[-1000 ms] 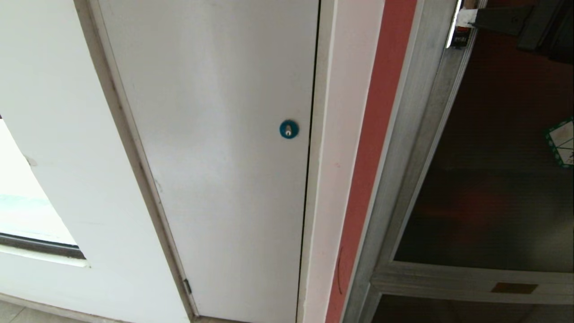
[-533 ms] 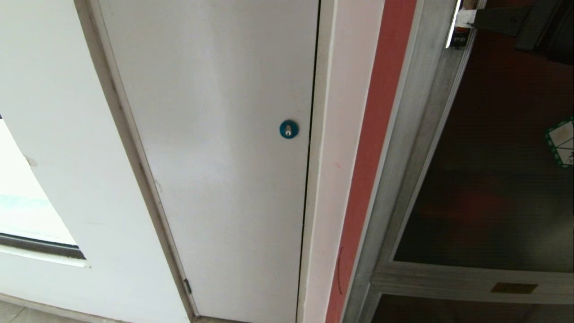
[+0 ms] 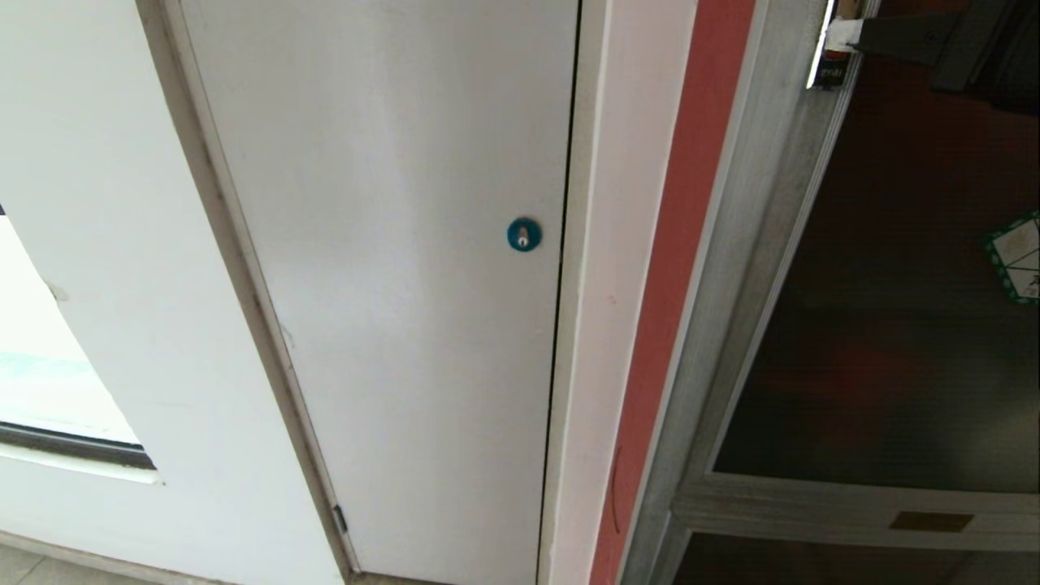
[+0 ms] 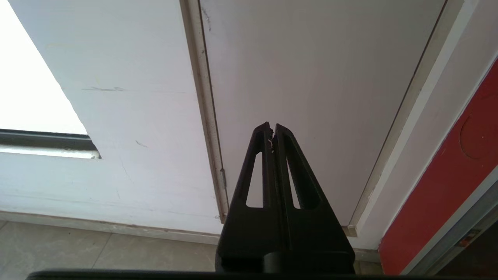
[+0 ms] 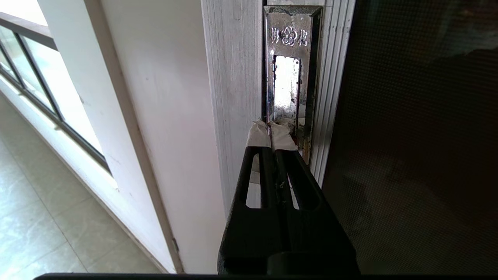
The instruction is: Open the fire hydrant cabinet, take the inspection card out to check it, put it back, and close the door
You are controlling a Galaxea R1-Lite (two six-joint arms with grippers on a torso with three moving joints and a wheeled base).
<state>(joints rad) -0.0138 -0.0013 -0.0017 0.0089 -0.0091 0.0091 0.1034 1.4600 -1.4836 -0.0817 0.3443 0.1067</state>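
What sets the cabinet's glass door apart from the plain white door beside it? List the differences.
The door of the cabinet is dark tinted glass in a silver metal frame; the white door is an opaque painted panel. The glass door carries a green-bordered sticker; the white door has only a round blue lock. The shut right gripper is at the glass door's metal latch plate; nothing touches the white door. Both appear closed.

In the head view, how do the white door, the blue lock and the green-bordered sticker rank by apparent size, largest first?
1. White door, by far the largest.
2. Green-bordered sticker, cut off by the picture edge, so its full size is unsure.
3. Blue lock, smallest.
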